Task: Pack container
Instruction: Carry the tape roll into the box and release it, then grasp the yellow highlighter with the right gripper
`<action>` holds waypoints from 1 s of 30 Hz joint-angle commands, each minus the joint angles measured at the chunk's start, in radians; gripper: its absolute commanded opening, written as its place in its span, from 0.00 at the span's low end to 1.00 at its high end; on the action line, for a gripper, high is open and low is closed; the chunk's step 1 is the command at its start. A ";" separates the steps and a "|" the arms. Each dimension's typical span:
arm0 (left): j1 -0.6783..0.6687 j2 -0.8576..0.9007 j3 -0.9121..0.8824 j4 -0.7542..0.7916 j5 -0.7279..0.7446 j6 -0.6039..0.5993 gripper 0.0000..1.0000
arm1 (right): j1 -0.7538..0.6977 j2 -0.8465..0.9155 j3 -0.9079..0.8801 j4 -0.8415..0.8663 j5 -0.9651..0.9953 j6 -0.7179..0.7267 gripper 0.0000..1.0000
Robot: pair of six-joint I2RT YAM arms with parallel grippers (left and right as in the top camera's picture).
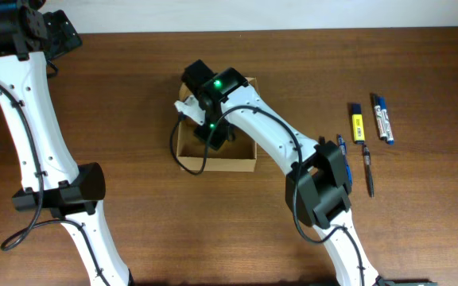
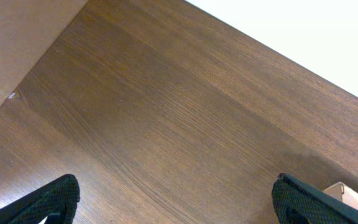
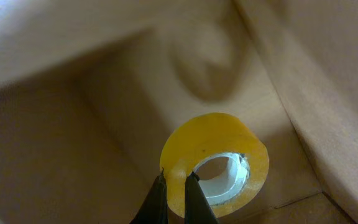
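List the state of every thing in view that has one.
Tan cardboard box container: open on top, right pincer inside.
Yellow round tape roll: gripped by its wall, inside the box.
Right pincer: shut on the tape roll.
Left pincer: open, empty.
Loose pens and markers: lying flat right of the box, unpacked.

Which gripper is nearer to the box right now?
Right. The right gripper is down inside the box, pinching the tape. The left gripper hangs open over the table, far off to the box's left.

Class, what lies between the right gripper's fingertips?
The wall of the yellow tape roll, pinched by the right gripper inside the container; seen in right wrist view.
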 commanded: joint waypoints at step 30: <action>0.004 -0.030 0.009 -0.001 -0.008 0.013 1.00 | -0.304 -0.480 0.130 -0.288 0.429 0.352 0.80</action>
